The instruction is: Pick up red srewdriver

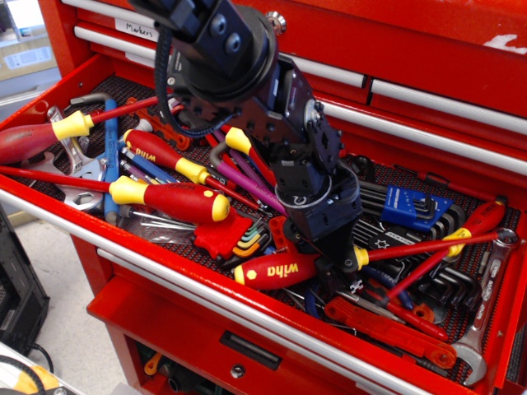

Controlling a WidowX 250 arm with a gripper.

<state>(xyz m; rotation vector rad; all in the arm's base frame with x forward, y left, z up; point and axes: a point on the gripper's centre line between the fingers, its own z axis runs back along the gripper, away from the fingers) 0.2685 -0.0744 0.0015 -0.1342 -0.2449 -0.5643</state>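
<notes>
The red screwdriver (276, 270) lies in the open drawer near its front rail. It has a fat red handle with yellow "wiha" lettering, a yellow collar (361, 257) and a thin red shaft (428, 245) running right. My gripper (336, 273) is down on the collar end of the handle, with dark fingers (329, 265) at the handle's right end. The arm hides the contact, so I cannot tell whether the jaws are closed on it.
A stubbier red handle (240, 141) is partly hidden behind the arm. An unlettered red handle with yellow ends (177, 200) lies left. Folding hex keys (243, 239), a blue hex-key holder (416, 206), red pliers (387, 325) and a wrench (486, 329) crowd the drawer.
</notes>
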